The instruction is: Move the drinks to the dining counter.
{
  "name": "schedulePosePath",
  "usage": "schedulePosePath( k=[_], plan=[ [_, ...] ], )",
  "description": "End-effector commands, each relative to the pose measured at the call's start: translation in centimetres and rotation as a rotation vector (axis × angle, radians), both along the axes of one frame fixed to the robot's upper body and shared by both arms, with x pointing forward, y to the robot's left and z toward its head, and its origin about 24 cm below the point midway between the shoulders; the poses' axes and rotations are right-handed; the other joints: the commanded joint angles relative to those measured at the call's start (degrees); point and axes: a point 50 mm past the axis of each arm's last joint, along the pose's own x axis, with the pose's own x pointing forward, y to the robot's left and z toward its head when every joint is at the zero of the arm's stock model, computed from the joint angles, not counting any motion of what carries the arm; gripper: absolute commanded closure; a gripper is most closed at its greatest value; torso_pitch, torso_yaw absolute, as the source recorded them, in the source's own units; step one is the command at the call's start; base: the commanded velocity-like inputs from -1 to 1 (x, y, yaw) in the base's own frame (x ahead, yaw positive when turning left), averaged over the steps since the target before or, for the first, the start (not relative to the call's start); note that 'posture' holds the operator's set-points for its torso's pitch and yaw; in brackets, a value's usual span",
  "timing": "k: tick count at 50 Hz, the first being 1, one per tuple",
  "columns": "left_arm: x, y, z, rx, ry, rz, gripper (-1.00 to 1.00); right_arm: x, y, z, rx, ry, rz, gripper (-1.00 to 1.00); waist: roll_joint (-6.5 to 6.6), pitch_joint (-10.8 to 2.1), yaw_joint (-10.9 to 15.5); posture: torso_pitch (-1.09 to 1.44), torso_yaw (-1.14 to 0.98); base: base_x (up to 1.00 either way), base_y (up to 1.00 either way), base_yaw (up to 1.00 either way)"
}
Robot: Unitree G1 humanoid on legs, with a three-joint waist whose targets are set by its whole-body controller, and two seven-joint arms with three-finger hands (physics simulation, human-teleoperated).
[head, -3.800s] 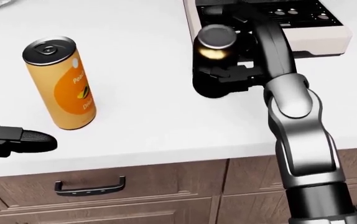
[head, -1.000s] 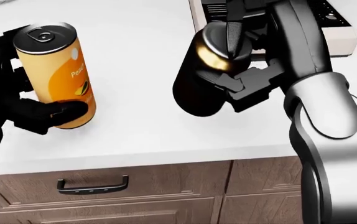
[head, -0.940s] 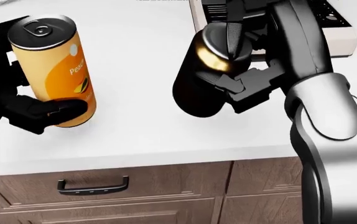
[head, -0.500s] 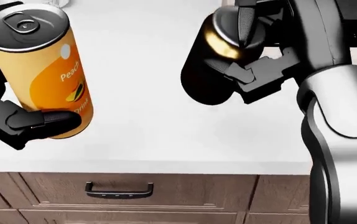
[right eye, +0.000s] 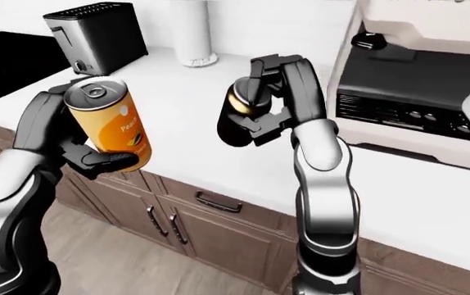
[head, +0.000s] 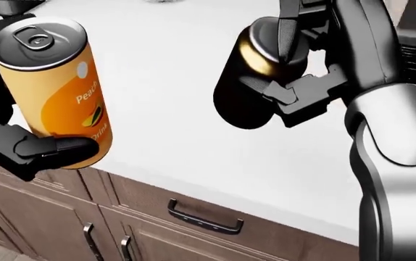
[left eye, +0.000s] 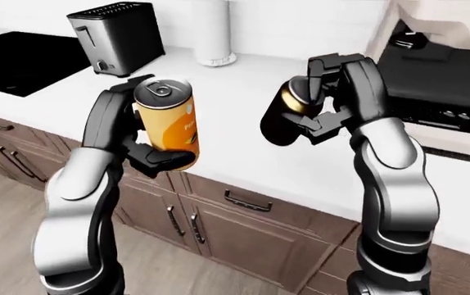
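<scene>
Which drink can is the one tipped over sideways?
Neither: the dark can in the right hand leans only a little; the orange peach can in the left hand stays nearly upright.

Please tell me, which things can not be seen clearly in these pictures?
- Dark can: its label, in every view; the side is too dark, and the right hand covers part.
- Orange can: full label text, head view; it curves away and the left hand covers the bottom.
- Dining counter: in no view.
- Coffee machine: top cut off, right-eye view.

A home kitchen: a toaster (left eye: pixel 116 35), espresso machine (right eye: pixel 419 86) and black cooktop (left eye: pixel 18 56) on a white countertop (right eye: pixel 432 196) above wooden cabinets (left eye: pixel 219 227).
</scene>
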Motion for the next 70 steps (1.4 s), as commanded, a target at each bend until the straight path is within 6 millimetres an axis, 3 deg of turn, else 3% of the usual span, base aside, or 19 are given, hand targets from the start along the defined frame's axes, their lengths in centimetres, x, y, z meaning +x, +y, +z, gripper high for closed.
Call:
schedulePosePath(
  k=[1, 3, 4, 5, 14, 17, 18, 20, 26, 31, 43, 45, 47, 55, 58, 65, 67, 68, 70],
  plan=[
    [-0.38, 0.31, 1.35, 0.014, -0.082, 0.024, 1.00, -0.76, 0.49, 1.76, -0.002, -0.102, 0.025, 1.00, 0.17, -1.39, 0.21, 0.00, 0.00, 0.05, 0.00, 0.68],
    [-0.35, 0.32, 1.35, 0.015, -0.082, 0.026, 1.00, -0.80, 0.50, 1.69, 0.000, -0.101, 0.026, 1.00, 3.88, -2.68, 0.11, 0.00, 0.00, 0.05, 0.00, 0.68],
    [-0.36, 0.31, 1.36, 0.015, -0.082, 0.025, 1.00, -0.78, 0.47, 1.67, -0.002, -0.101, 0.024, 1.00, 1.83, -1.79, 0.69, 0.00, 0.00, 0.06, 0.00, 0.68],
    [-0.40, 0.32, 1.38, 0.013, -0.083, 0.025, 1.00, -0.80, 0.46, 1.72, -0.001, -0.101, 0.025, 1.00, 2.73, -1.74, 0.38, 0.00, 0.00, 0.05, 0.00, 0.68],
    [-0.32, 0.47, 1.17, 0.015, -0.080, 0.028, 1.00, -0.79, 0.42, 1.78, -0.003, -0.103, 0.021, 1.00, -3.26, -0.79, 1.09, 0.00, 0.00, 0.06, 0.00, 0.68],
    [-0.41, 0.52, 1.16, 0.016, -0.079, 0.028, 1.00, -0.81, 0.48, 1.72, -0.002, -0.102, 0.024, 1.00, -8.08, -1.90, 0.90, 0.00, 0.00, 0.05, 0.00, 0.70],
    [-0.43, 0.50, 1.21, 0.015, -0.080, 0.027, 1.00, -0.79, 0.48, 1.72, -0.003, -0.103, 0.024, 1.00, -5.22, -1.25, 0.57, 0.00, 0.00, 0.05, 0.00, 0.71],
    [-0.45, 0.54, 1.19, 0.017, -0.079, 0.028, 1.00, -0.79, 0.48, 1.73, -0.002, -0.104, 0.024, 1.00, -6.19, -1.19, 1.00, 0.00, 0.00, 0.06, 0.00, 0.71],
    [-0.32, 0.48, 1.38, 0.021, -0.081, 0.029, 1.00, -0.80, 0.52, 1.91, -0.002, -0.109, 0.030, 1.00, -2.63, -1.04, 1.00, 0.00, 0.00, 0.06, 0.00, 0.77],
    [-0.35, 0.42, 1.39, 0.021, -0.081, 0.026, 1.00, -0.94, 0.46, 1.85, 0.001, -0.109, 0.032, 1.00, 3.63, -2.35, 0.36, 0.00, 0.00, 0.05, 0.00, 0.95],
    [-0.25, 0.49, 1.11, 0.025, -0.078, 0.030, 1.00, -0.99, 0.35, 1.58, 0.001, -0.104, 0.030, 1.00, -5.33, -0.40, 1.64, 0.00, 0.00, 0.06, 0.00, 0.95],
    [-0.40, 0.45, 1.33, 0.019, -0.080, 0.025, 1.00, -0.72, 0.21, 1.16, 0.005, -0.101, 0.023, 1.00, -7.64, -2.23, 1.44, 0.00, 0.00, 0.05, 0.00, 0.95],
    [-0.17, 0.59, 1.05, 0.024, -0.076, 0.035, 1.00, -0.73, 0.36, 1.33, 0.005, -0.105, 0.030, 1.00, -6.72, -0.36, 1.28, 0.00, 0.00, 0.05, 0.00, 0.94],
    [-0.38, 0.52, 1.04, 0.022, -0.074, 0.027, 1.00, -0.84, 0.34, 1.27, -0.003, -0.107, 0.029, 1.00, -0.91, -1.32, -0.79, 0.00, 0.00, 0.05, 0.12, 0.83],
    [-0.35, 0.59, 0.93, 0.022, -0.071, 0.028, 1.00, -0.69, 0.40, 1.27, -0.005, -0.109, 0.030, 1.00, -3.65, -1.88, 1.09, 0.00, 0.00, 0.05, 0.96, 0.00],
    [-0.40, 0.52, 1.18, 0.020, -0.074, 0.023, 1.00, -0.93, 0.45, 1.46, 0.001, -0.111, 0.035, 1.00, -1.39, -0.81, 1.74, 0.00, 0.00, 0.06, 0.83, 0.14],
    [-0.43, 0.50, 1.30, 0.024, -0.076, 0.023, 1.00, -0.96, 0.39, 1.33, 0.003, -0.111, 0.036, 1.00, 8.77, -1.50, 3.53, 0.00, 0.00, 0.06, 0.00, 1.00],
    [-0.44, 0.47, 1.34, 0.027, -0.076, 0.025, 1.00, -0.95, 0.37, 1.26, 0.004, -0.110, 0.037, 1.00, 4.16, -0.26, 2.68, 0.00, 0.00, 0.08, 0.00, 1.00],
    [-0.39, 0.41, 1.40, 0.029, -0.077, 0.025, 1.00, -0.98, 0.34, 1.29, 0.003, -0.111, 0.037, 1.00, 2.78, -2.01, 3.81, 0.00, 0.00, 0.07, 0.00, 1.00]
  ],
)
